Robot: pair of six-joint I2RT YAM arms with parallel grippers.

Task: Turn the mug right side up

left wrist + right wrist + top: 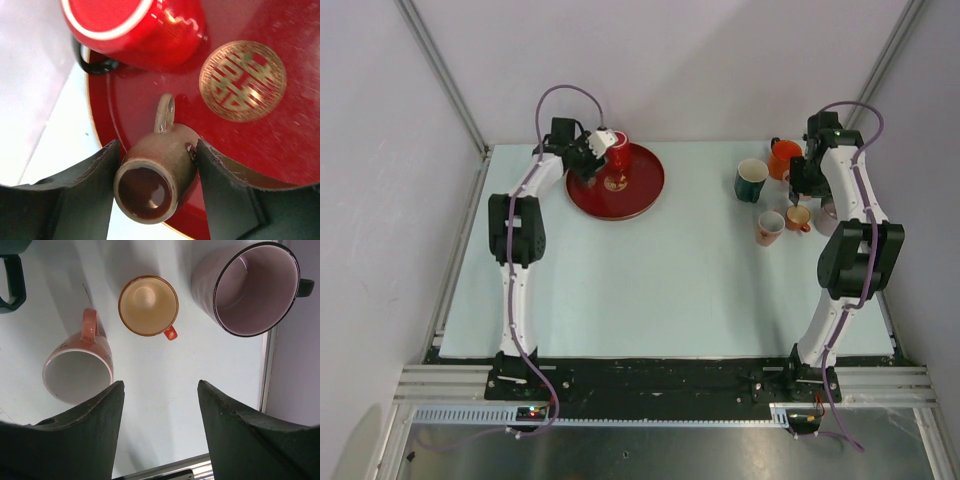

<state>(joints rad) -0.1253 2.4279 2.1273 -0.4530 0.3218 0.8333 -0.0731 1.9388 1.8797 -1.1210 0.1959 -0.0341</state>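
At the far left of the counter [650, 290], by the edge of the red tray [645, 195], the left fingers [90, 190] are open on both sides of the small brown mug [160, 160]. The left wrist view looks straight into its mouth, with the handle pointing away from the fingers, so it is mouth up or close to it. Whether its base rests on the tray or hangs just above it I cannot tell. Just beyond the handle stands a red mug [165, 35], upside down, which I judge to be the task's thing, with the tray's gold emblem [242, 81] to the right.

Across the counter, a dark green mug [751, 181] and an orange mug [783, 158] stand near the right arm. The right fingers [85, 430] are apart and hold nothing. They hover above a salmon mug [77, 372], a small orange cup [148, 305] and a pale pink mug [250, 290], all mouth up.

The turn is still to come: the red mug is upside down and not yet gripped. That calls for gripping it, turning it over and bringing the base flat onto the tray, inside the rim and clear of the brown mug. Then the fingers should spread and rise straight up, so neither drags it over.
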